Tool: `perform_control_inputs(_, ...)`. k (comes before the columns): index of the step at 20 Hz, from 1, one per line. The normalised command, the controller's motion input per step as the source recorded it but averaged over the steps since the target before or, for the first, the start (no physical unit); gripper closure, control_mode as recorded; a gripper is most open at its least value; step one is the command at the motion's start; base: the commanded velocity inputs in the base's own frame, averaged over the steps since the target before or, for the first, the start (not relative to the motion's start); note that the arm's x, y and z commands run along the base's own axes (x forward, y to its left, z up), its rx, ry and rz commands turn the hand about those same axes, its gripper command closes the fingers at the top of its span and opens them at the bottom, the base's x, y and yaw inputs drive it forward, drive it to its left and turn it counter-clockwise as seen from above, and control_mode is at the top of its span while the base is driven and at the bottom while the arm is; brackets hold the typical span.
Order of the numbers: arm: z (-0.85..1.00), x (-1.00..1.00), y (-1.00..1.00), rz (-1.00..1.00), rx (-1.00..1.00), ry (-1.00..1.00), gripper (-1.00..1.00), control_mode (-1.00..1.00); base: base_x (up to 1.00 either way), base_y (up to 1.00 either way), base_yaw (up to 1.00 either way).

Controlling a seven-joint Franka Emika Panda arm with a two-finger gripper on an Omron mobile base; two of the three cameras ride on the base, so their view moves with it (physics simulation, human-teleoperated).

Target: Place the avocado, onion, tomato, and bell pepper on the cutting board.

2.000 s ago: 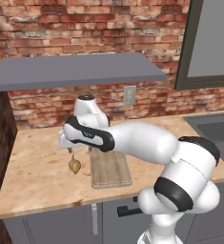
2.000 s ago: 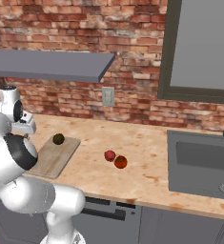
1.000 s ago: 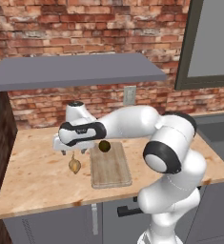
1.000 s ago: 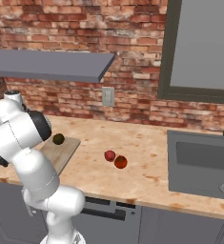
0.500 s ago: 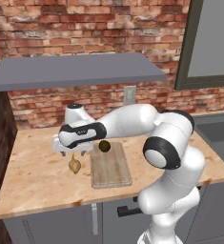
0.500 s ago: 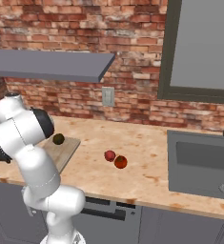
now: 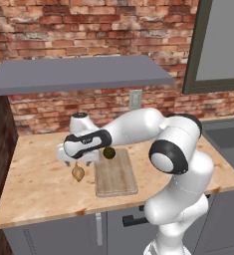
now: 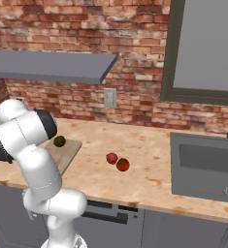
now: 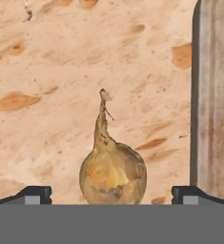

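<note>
My gripper hangs open just above the tan onion, which lies on the counter left of the cutting board. In the hand view the onion sits between my two fingertips, stem pointing away, with the gripper straddling it and the board's edge at the right. The dark avocado rests on the board's far end, also seen as the avocado on the board. The crimson bell pepper and orange-red tomato lie side by side on the counter right of the board.
A grey sink is set into the counter at the right. A grey shelf hangs over the work area, with the brick wall and an outlet behind. The counter's front edge runs just below the board.
The arm's elbow lifted up and back while the hand stayed over the onion, and in the last second the hand has sunk a little closer to it. The vegetables have stayed put.
</note>
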Motion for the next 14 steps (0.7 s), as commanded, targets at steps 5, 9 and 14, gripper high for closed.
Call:
perform_control_inputs(5,-0.27,0.0,-0.04,-0.03,0.0,0.03,-1.0,-1.0,0.0,0.0,0.0)
perform_control_inputs(9,-0.28,0.0,0.0,-0.02,0.0,0.04,-1.0,-1.0,0.0,0.0,0.0)
perform_control_inputs(14,-0.23,0.0,0.0,-0.01,0.0,0.02,-1.0,-1.0,0.0,0.0,0.0)
